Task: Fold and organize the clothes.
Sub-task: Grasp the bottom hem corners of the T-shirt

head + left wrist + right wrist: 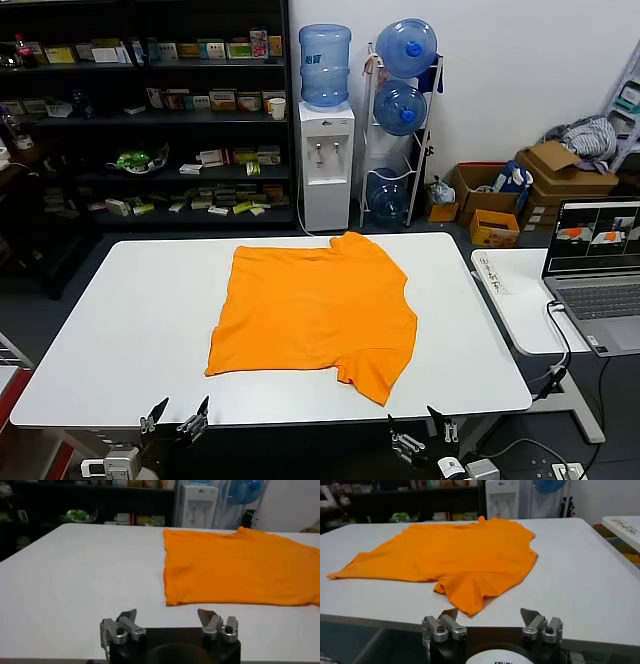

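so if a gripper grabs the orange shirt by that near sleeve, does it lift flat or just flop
Likely flops: the shirt lies thin and limp on the table, with soft wrinkles. A pinch at the sleeve would probably raise only that corner while the rest drags. It looks light, so pushing may bunch it rather than slide it.

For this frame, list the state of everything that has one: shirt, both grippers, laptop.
orange T-shirt: lying flat on the white table, partly folded, one sleeve pointing toward the near right edge, not held.
left gripper: open, empty, at the table's near edge, apart from the shirt.
right gripper: open, empty, at the near edge, just short of the sleeve.
laptop: lid open, screen on, on the side table.
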